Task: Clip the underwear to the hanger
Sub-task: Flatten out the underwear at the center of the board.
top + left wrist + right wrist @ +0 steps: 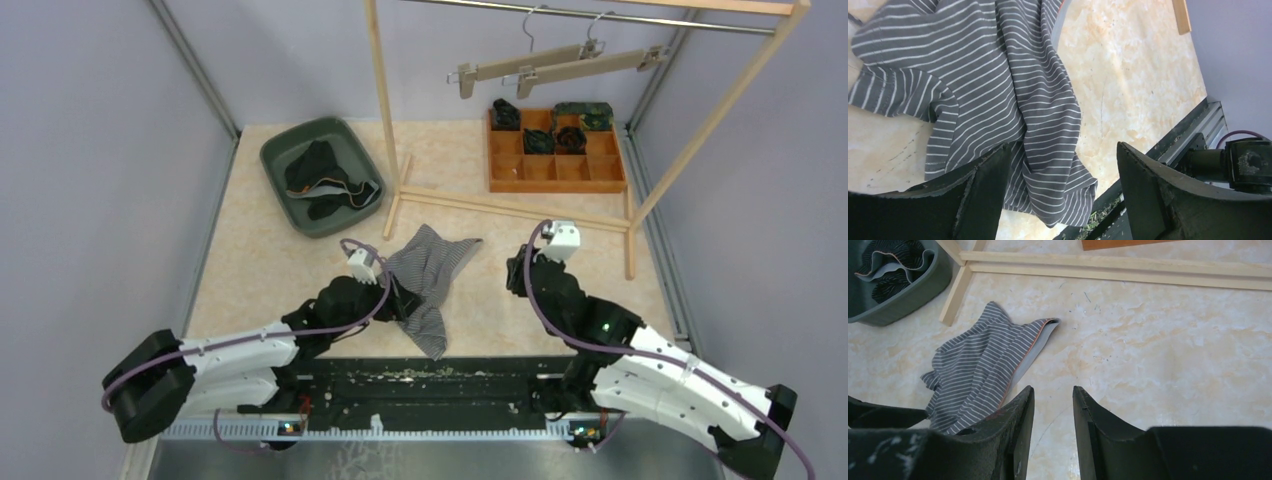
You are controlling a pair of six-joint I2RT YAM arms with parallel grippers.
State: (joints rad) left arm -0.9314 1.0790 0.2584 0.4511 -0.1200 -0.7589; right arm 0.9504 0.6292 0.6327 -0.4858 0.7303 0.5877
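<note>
The grey striped underwear (432,270) lies crumpled on the marble tabletop between the two arms. My left gripper (398,296) hovers over its near part. In the left wrist view the jaws (1064,146) stand wide open, with a fold of the underwear (998,75) lying below and between them, ungripped. My right gripper (518,275) is to the right of the cloth. Its jaws (1053,388) are open a little over bare tabletop, and the underwear (978,365) lies to their left. Two wooden clip hangers (530,65) (600,62) hang from the rail at the back.
A wooden rack (385,120) stands behind the cloth, its base bar (1118,267) crossing the floor. A green bin (275,165) at the back left holds dark garments. A wooden divided tray (557,185) with folded items sits at the back right.
</note>
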